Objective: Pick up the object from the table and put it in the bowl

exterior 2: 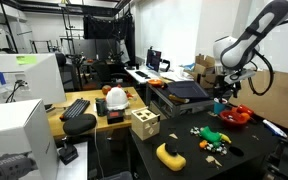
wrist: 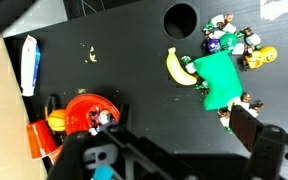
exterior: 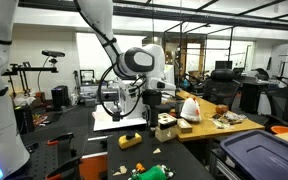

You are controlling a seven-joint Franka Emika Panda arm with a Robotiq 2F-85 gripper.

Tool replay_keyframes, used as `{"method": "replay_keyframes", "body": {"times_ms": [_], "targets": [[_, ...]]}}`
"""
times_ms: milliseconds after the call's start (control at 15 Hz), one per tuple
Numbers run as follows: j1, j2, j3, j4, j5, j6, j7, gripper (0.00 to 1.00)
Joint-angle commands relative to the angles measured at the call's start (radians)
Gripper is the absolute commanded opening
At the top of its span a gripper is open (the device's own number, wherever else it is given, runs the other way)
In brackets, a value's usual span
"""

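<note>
Hanging over the far side of the black worktop (exterior 2: 184,160), the gripper (exterior 2: 222,98) is open: in the wrist view its dark fingers (wrist: 249,130) stand wide apart and nothing is between them. The banana (wrist: 176,68) lies flat on the worktop, touching the edge of a green flat toy (wrist: 220,80). Several small figures (wrist: 229,38) are around this green toy. The red bowl (wrist: 84,112) stands well apart from the banana, and in an exterior view it is just beside the gripper, a little lower. A wooden box (exterior 2: 144,123) is on the edge of the worktop, next to the neighbouring desk.
</note>
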Motion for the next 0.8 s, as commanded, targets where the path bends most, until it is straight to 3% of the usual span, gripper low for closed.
{"method": "replay_keyframes", "body": {"times_ms": [0,333,733], "targets": [[-0.059,-0.194,0.072,-0.122,0.075,-0.021,-0.11,1.0],[-0.115,-0.329,0.148,-0.187,0.29,-0.047,-0.343,1.0],[-0.131,-0.408,0.151,-0.171,0.438,-0.191,-0.513,1.0]]}}
